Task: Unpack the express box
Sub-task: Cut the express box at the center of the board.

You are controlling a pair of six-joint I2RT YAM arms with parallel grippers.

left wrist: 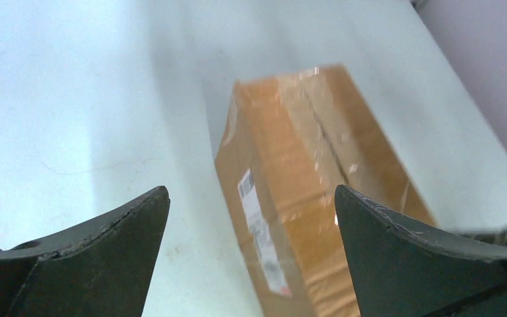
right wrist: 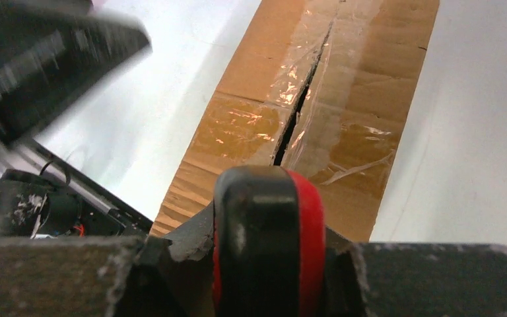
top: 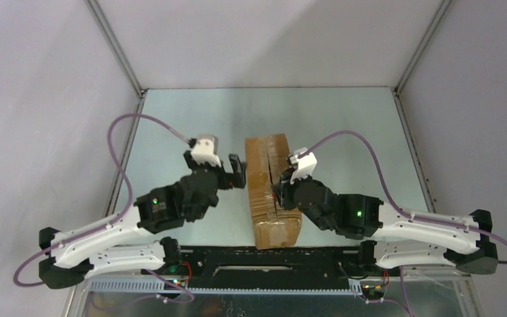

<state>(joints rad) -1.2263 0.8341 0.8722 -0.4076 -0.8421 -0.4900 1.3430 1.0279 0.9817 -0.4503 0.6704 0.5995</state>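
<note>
So the table [top: 191, 119] is a pale, slightly greenish-white top that fills the middle of the overhead view. A black rail [top: 264, 257] runs along its near edge at the bottom of the frame. Only one thing sits directly on it: the express box [top: 261, 178], brown cardboard, lying flat dead centre. Its long side runs from mid-frame down almost to that rail. Shiny clear tape [right wrist: 304, 86] covers the top seam, which shows as a dark gap. There's a white label [left wrist: 261, 231] on one long side, lower middle of the left wrist view.
</note>
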